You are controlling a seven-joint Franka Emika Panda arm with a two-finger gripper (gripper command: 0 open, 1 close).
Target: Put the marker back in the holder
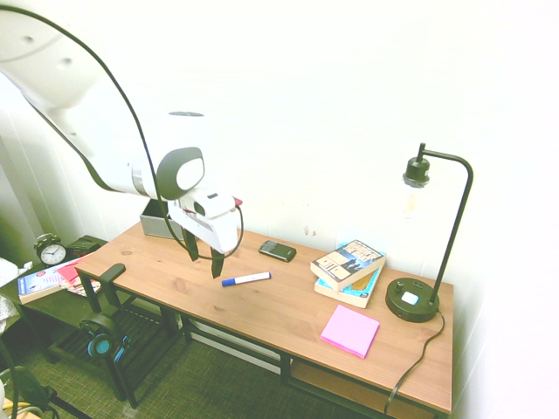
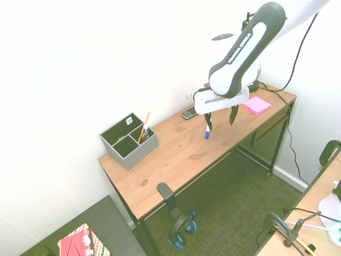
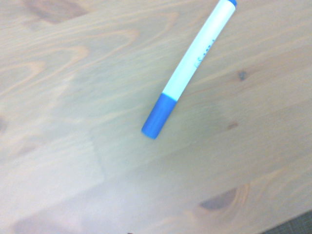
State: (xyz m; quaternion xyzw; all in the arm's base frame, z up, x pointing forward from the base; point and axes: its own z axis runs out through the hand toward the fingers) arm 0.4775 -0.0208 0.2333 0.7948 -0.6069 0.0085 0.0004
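Hanging fingers-down with jaws spread wide and empty, the white arm's black two-finger gripper [image 1: 203,257] sits just off the blue-capped end of the slim white-barrelled marker [image 1: 245,279] — lying flat on the wooden desk [image 1: 288,314], well apart from the grey box-shaped holder [image 2: 129,141].

Smooth plastic marker [image 3: 189,72], matt grained wood desk [image 3: 87,161], glossy white arm [image 2: 240,50]

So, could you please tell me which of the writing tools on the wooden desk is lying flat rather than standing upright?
The white-barrelled marker with the blue cap lies flat on the desktop; the others stand upright in the grey box-shaped holder.
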